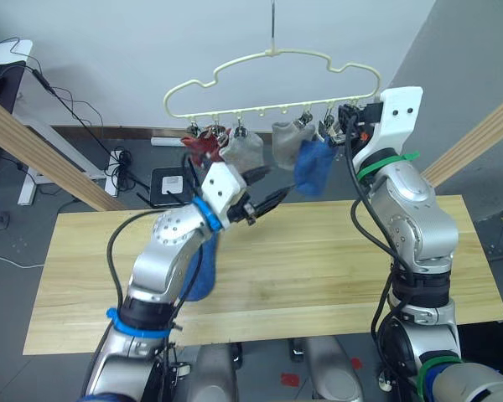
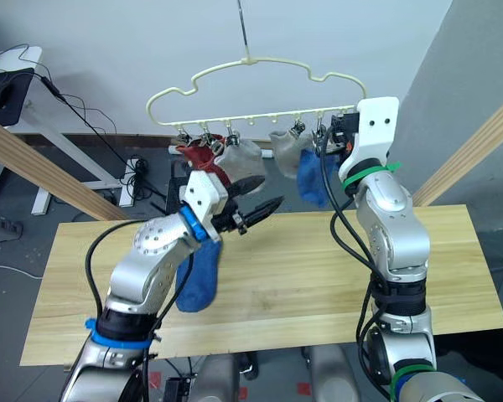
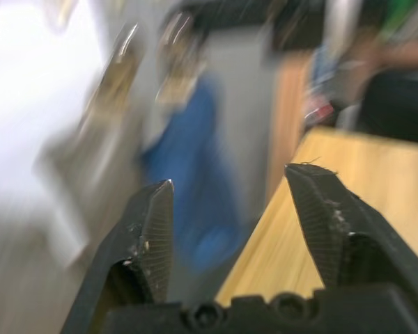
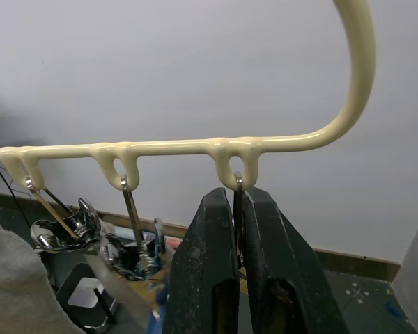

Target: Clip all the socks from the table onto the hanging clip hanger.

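The right gripper [image 4: 235, 209] is pressed together on the end metal clip [image 4: 238, 186] of the pale yellow-green wire clip hanger [image 1: 272, 57]. The left gripper [image 1: 278, 198] is spread below that hanger, holding nothing. 5 knit socks hang clipped: 2 brick red [image 1: 203, 146], 2 light grey [image 1: 245, 149], blue [image 1: 314, 167]. Another blue sock [image 2: 199, 280] lies on the light wooden worktop [image 1: 318, 268].
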{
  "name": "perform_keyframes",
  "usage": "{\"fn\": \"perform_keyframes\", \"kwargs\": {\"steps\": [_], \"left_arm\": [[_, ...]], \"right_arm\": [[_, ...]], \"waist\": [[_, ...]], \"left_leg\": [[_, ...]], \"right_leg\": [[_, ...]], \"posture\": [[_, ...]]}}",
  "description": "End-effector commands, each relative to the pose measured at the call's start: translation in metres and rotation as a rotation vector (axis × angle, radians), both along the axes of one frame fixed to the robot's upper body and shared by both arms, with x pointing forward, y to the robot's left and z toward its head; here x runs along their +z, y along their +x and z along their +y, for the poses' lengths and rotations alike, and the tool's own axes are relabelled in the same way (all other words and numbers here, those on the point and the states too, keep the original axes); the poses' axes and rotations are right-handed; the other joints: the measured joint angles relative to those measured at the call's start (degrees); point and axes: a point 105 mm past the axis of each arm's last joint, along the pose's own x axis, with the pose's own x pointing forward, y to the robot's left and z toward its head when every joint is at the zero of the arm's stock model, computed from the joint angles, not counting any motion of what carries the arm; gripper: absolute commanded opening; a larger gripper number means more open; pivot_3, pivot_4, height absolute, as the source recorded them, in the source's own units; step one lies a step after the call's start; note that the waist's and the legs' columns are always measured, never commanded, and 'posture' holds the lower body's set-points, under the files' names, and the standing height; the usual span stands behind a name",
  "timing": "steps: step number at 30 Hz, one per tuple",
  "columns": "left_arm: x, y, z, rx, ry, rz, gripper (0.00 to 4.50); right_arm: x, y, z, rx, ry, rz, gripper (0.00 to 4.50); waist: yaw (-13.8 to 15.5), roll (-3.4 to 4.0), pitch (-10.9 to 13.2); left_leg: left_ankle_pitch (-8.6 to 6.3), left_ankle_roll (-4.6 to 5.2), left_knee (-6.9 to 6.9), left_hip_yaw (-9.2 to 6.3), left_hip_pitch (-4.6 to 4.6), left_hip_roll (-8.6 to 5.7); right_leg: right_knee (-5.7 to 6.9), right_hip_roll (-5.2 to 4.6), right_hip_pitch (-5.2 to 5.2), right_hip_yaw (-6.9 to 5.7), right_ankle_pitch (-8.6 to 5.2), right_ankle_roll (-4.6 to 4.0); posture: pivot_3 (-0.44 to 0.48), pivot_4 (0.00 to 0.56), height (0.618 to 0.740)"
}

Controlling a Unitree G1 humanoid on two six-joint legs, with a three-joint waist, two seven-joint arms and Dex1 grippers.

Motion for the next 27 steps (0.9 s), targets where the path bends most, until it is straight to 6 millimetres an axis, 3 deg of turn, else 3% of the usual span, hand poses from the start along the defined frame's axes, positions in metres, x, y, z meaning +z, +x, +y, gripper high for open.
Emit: {"fn": "perform_keyframes", "kwargs": {"steps": [1,2,7,14,21,26,27], "left_arm": [[-0.011,-0.006,0.028,0.175,0.002,0.027,4.25],[-0.022,-0.008,0.041,0.257,-0.016,0.076,4.47],[-0.063,-0.016,0.084,0.502,-0.062,0.221,4.47],[-0.107,-0.007,0.094,0.522,-0.017,0.353,4.47],[-0.128,0.004,0.099,0.593,0.038,0.396,4.47],[-0.142,-0.001,0.101,0.595,0.115,0.432,4.47],[-0.143,-0.002,0.101,0.595,0.117,0.434,4.29]], "right_arm": [[0.016,-0.008,0.0,0.017,0.0,-0.07,0.0],[0.016,-0.008,-0.001,0.018,-0.003,-0.069,0.0],[0.014,-0.007,-0.002,0.029,-0.019,-0.061,0.0],[0.014,-0.007,0.001,0.044,-0.027,-0.055,0.0],[0.013,-0.008,0.003,0.054,-0.031,-0.045,0.0],[0.011,-0.008,0.004,0.058,-0.027,-0.034,0.0],[0.011,-0.009,0.004,0.058,-0.027,-0.033,0.0]], "waist": [[0.1,0.0,0.0],[0.1,0.0,0.0],[0.1,0.0,0.0],[0.3,0.0,0.0],[0.2,0.0,0.0],[0.2,0.05,0.0],[0.2,0.05,0.0]], "left_leg": [[0.0,0.0,-0.01,-0.02,0.0,0.0],[0.0,0.01,0.0,-0.02,0.0,0.0],[-0.03,0.05,0.01,-0.04,0.0,-0.02],[-0.07,0.14,0.01,-0.05,0.0,-0.05],[-0.03,0.07,-0.02,-0.05,0.0,-0.03],[-0.08,0.17,-0.02,-0.05,0.04,-0.02],[-0.08,0.17,-0.02,-0.05,0.05,-0.02]], "right_leg": [[0.0,0.0,-0.01,-0.01,0.0,0.0],[0.02,-0.01,0.0,0.0,0.0,0.0],[0.02,-0.03,0.01,-0.02,0.01,-0.01],[0.03,-0.02,0.01,-0.04,0.03,-0.04],[0.03,-0.02,0.0,-0.07,0.03,-0.05],[0.09,-0.02,0.01,-0.06,0.04,-0.06],[0.11,-0.02,0.01,-0.06,0.04,-0.06]], "posture": [[-0.178,0.379,0.74],[-0.177,0.38,0.74],[-0.17,0.379,0.74],[-0.174,0.377,0.74],[-0.185,0.377,0.74],[-0.192,0.374,0.74],[-0.192,0.374,0.74]]}}
